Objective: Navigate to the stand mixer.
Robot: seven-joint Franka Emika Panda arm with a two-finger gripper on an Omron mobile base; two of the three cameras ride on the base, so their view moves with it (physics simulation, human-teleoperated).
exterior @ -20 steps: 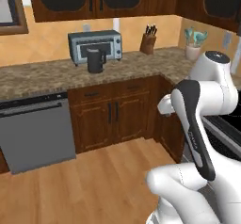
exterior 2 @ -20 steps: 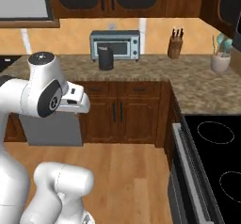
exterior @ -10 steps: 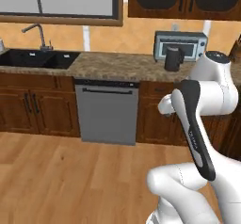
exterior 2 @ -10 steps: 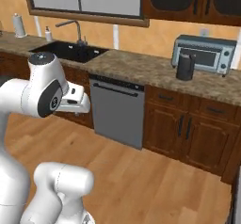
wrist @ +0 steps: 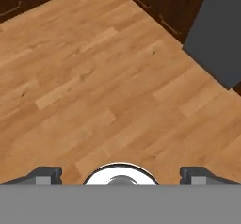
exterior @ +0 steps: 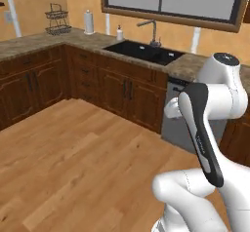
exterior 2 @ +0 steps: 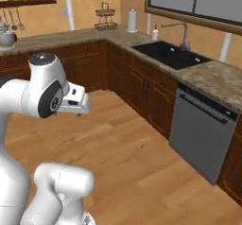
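The stand mixer is out of view. A small grey item [exterior 2: 5, 36] stands on the counter at the left edge of the right base view, cut off and too small to name. My gripper [wrist: 120, 175] points down at the wooden floor [wrist: 94, 86]. Its two dark fingertips [wrist: 46, 174] stand far apart with nothing between them, so it is open. The arm is folded close over the base, with the hand [exterior 2: 75, 103] held at about counter height above the floor.
An L-shaped run of dark wood cabinets with stone counters holds a black sink [exterior 2: 172, 54], a paper towel roll [exterior 2: 132, 21] and a wire basket [exterior 2: 106, 17]. A grey dishwasher [exterior 2: 201, 136] sits right of the sink. Open wooden floor [exterior: 73, 167] spreads in front.
The whole picture has swung left along the counters as the base turned. The toaster oven has left the views; the sink, the corner counter and the left wall have come in. The arm's pose is unchanged.
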